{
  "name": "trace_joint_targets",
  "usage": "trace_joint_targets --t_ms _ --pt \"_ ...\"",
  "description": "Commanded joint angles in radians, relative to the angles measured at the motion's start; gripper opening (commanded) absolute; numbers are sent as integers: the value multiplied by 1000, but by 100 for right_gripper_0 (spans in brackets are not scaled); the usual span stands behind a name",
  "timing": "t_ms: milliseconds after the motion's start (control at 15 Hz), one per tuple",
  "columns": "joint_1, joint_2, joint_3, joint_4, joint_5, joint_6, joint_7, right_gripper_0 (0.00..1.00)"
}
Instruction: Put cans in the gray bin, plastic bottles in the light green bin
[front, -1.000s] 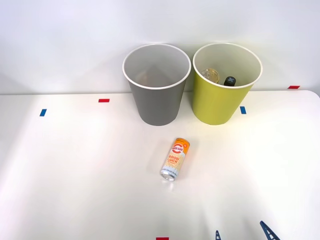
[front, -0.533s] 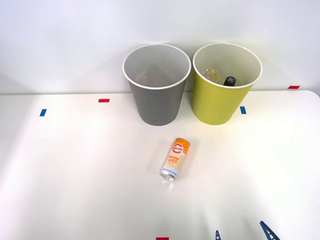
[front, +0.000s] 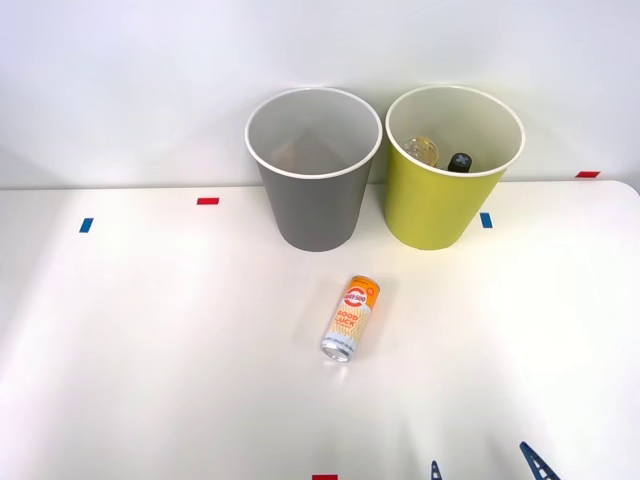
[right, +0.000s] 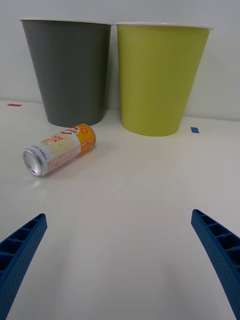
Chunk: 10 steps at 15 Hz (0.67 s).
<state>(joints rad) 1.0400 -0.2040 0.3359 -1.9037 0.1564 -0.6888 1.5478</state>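
An orange-and-white can (front: 349, 319) lies on its side on the white table, its silver end toward me; the wrist view has the can (right: 59, 148) too. Behind it stand the gray bin (front: 314, 168) (right: 68, 72) and, to its right, the light green bin (front: 447, 170) (right: 157, 77). Inside the green bin I see a black-capped bottle (front: 459, 162) and a clear amber-tinted bottle (front: 422, 151). My right gripper (front: 485, 466) (right: 120, 260) sits open at the table's near edge, right of the can, nothing between its blue fingers (right: 20, 250).
Small red tape marks (front: 207, 201) and blue tape marks (front: 85, 225) dot the white table (front: 150, 330). A white wall rises right behind the bins.
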Motion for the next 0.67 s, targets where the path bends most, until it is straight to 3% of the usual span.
trace_joint_targets --t_ms 67,667 --pt "0 0 0 0 0 0 0 100" --pt "0 0 0 0 0 0 0 100"
